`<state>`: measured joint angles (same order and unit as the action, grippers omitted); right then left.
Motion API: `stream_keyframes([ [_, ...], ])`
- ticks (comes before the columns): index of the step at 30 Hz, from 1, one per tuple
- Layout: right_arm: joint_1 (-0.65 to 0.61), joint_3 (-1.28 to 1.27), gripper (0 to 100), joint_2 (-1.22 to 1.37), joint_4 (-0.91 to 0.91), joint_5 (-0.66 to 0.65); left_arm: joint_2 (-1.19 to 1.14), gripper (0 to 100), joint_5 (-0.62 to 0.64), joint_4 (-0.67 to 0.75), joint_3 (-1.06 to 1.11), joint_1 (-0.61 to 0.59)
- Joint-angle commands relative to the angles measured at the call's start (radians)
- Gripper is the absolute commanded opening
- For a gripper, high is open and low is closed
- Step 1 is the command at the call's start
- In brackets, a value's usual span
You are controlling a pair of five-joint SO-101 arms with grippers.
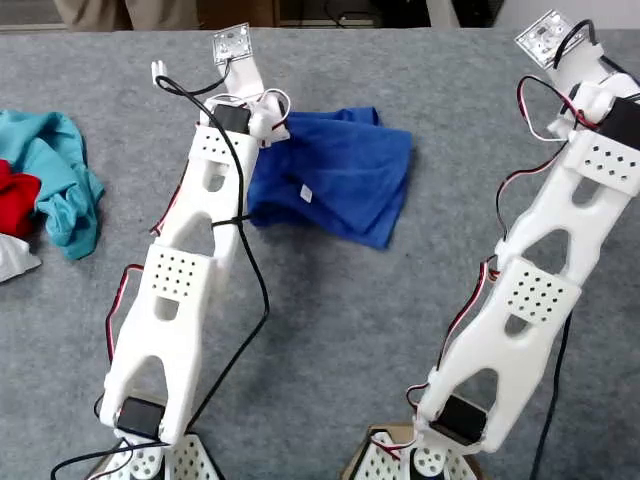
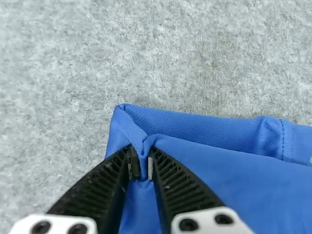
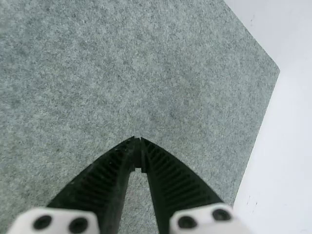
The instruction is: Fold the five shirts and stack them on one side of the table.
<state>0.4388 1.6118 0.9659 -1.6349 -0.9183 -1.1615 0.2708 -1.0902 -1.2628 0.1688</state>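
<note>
Blue shirt [image 1: 335, 175] lies in loose folds on table [image 1: 330, 340]. Left gripper [image 2: 141, 168] clamped on its corner fold. Right gripper [image 3: 137, 156] closed, empty, well apart from blue shirt. Teal shirt [image 1: 55, 170], red shirt [image 1: 15, 190] heaped well apart, opposite side.

Grey felt-covered table [image 1: 330, 330] spans the high view. Beyond its far edge, along the top of the frame, lies a dark strip with a brown panel [image 1: 240, 10]. In the right wrist view, a pale smooth surface [image 3: 287, 122] borders the table's corner at right.
</note>
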Motion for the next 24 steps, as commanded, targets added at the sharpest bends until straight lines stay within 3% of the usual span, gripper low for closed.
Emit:
stream_keyframes([
  [1, -0.018, 0.022, 1.1, -0.010, -0.005, -0.012, 0.025, 2, 0.000, 0.009, -0.049, -0.005],
  [6, -0.018, 0.022, 1.1, -0.010, -0.005, -0.014, 0.019, 9, 0.005, -0.057, -0.049, 0.014],
  [10, -0.018, 0.022, 1.1, -0.010, -0.005, -0.014, 0.019, 15, 0.103, -0.066, -0.055, -0.006],
  [16, -0.018, 0.022, 1.1, -0.010, -0.005, -0.014, 0.016, 15, 0.100, -0.058, -0.029, -0.017],
  [24, -0.018, 0.022, 1.1, -0.010, -0.005, -0.014, 0.016, 6, 0.098, 0.031, 0.023, -0.035],
])
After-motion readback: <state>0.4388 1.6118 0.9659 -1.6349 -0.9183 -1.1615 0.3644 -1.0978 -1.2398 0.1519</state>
